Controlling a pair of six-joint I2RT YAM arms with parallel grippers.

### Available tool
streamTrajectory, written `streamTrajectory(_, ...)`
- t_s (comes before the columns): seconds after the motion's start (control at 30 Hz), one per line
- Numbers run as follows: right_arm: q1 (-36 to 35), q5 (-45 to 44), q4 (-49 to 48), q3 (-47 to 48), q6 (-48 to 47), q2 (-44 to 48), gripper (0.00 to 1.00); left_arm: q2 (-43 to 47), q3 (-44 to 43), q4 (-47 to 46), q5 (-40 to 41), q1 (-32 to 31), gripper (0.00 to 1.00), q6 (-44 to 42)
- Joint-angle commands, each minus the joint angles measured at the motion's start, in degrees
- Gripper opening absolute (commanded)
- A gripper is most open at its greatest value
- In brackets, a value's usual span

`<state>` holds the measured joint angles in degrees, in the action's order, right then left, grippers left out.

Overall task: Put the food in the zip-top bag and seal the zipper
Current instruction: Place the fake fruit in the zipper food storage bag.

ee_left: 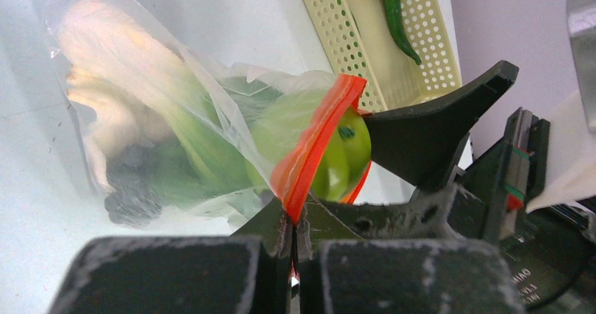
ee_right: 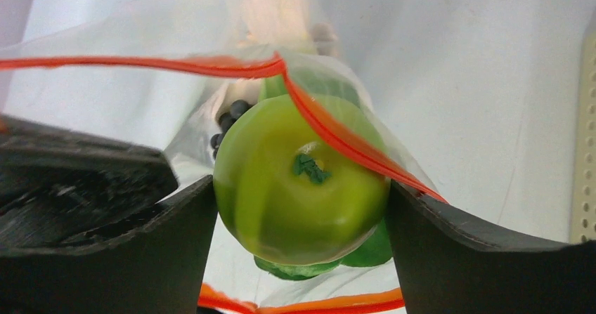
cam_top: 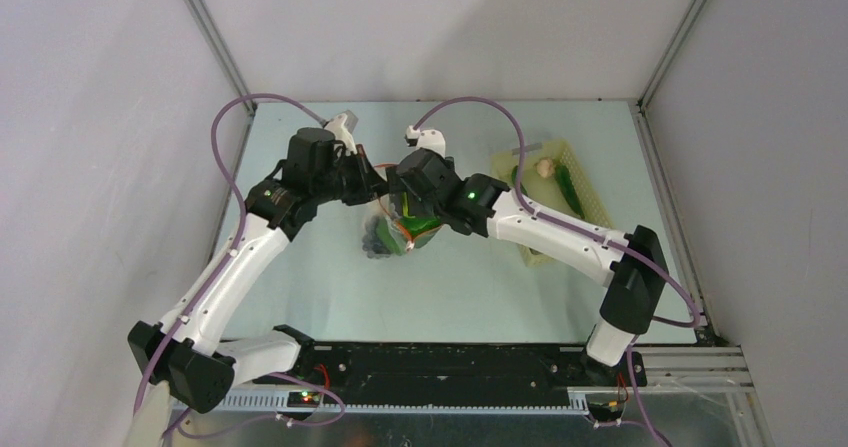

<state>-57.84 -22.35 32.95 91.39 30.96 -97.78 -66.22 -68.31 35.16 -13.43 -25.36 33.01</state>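
Pinching the zipper [ee_left: 316, 145] well inside the table's [cam_top: 320, 287] edges, the left gripper [ee_left: 294, 219] holds the bag [ee_left: 162, 117] open so the right gripper [ee_right: 301, 216], clamping the apple [ee_left: 344, 156], can insert it.

The bag [cam_top: 385, 239] is lying at the middle of the worktop [cam_top: 330, 292], between the two claws. The left claw [ee_left: 294, 221] is gripping the zipper [ee_left: 316, 145] on the bag's left side. The right claw [ee_right: 299, 212] is holding the apple [ee_right: 299, 180] in the bag's mouth. Bok choy [ee_left: 162, 110] and grapes [ee_left: 130, 196] are sitting inside. The basket [cam_top: 598, 213] is standing to the right, with a pepper [cam_top: 568, 189] and a mushroom [cam_top: 544, 167] in it.
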Motion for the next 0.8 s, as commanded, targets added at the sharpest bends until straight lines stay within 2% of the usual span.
streamTrajectory(0.0,0.79,-6.64,-10.48,2.27,1.19,-1.66,0.82,1.57,-0.25,-0.92,-12.48,-2.68,0.01,2.27)
streamTrajectory(0.17,1.12,-4.43,-20.59,-4.25,1.33,1.22,0.76,1.6,-0.24,-1.11,-13.19,-2.68,0.01,2.21)
streamTrajectory(0.47,4.46,3.99,-36.01,-13.68,6.79,6.09,0.75,1.19,-0.08,-1.45,-14.82,-2.76,0.01,2.1)
streamTrajectory(0.77,6.59,20.1,-44.95,-17.79,9.22,7.65,0.76,-0.07,-0.27,-1.33,-16.65,-2.76,0.02,1.73)
